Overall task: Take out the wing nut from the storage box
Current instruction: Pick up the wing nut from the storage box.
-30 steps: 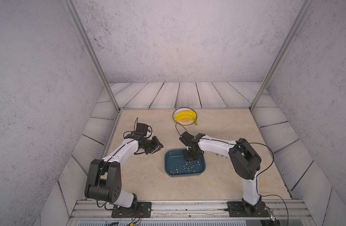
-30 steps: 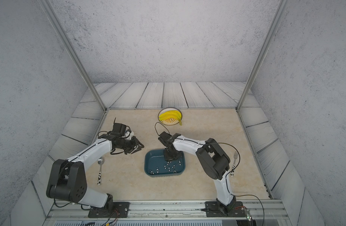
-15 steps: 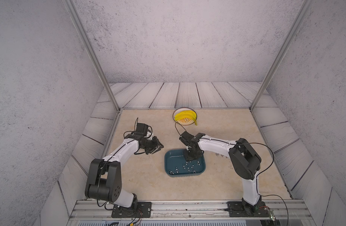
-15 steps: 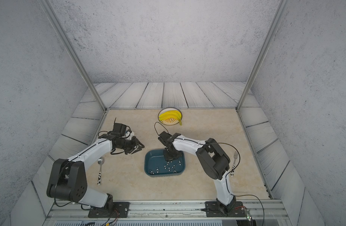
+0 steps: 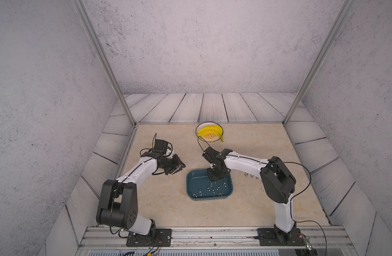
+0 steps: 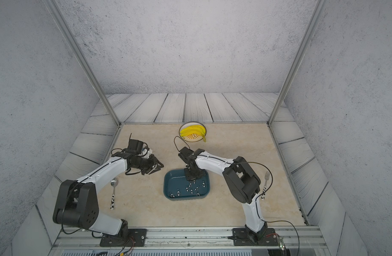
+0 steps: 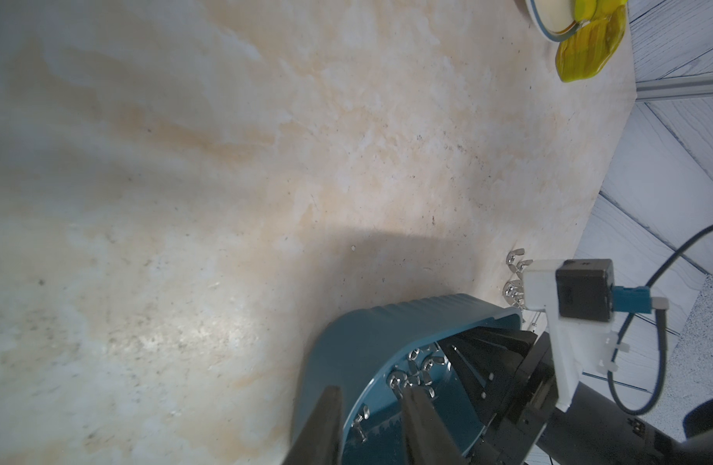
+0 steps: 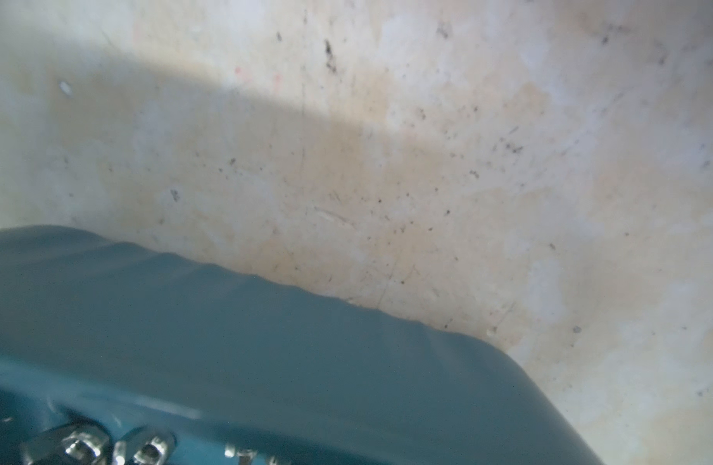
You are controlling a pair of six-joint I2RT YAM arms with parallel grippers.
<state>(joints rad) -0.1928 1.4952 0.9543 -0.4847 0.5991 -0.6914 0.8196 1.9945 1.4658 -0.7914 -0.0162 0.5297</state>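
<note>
— Teal plastic storage box [image 5: 194, 184] on a beige surface [image 5: 212, 217]; what's inside?
— Small silver wing nuts [image 5: 213, 188], scattered across its floor. Three loose nuts [image 5: 251, 176] lie on the surface just past its right side.
— And the arms?
— Right gripper [image 5: 215, 178] dips into the box's far end, its jaws slightly open; I cannot tell whether it holds anything. Left gripper [image 5: 181, 166] hovers near the box's left side, narrowly parted, empty.

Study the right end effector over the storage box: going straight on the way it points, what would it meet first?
Probably the floor of the storage box near its far wall, since the right end effector points down into it. Loose wing nuts lie close by, so one might come first.
</note>
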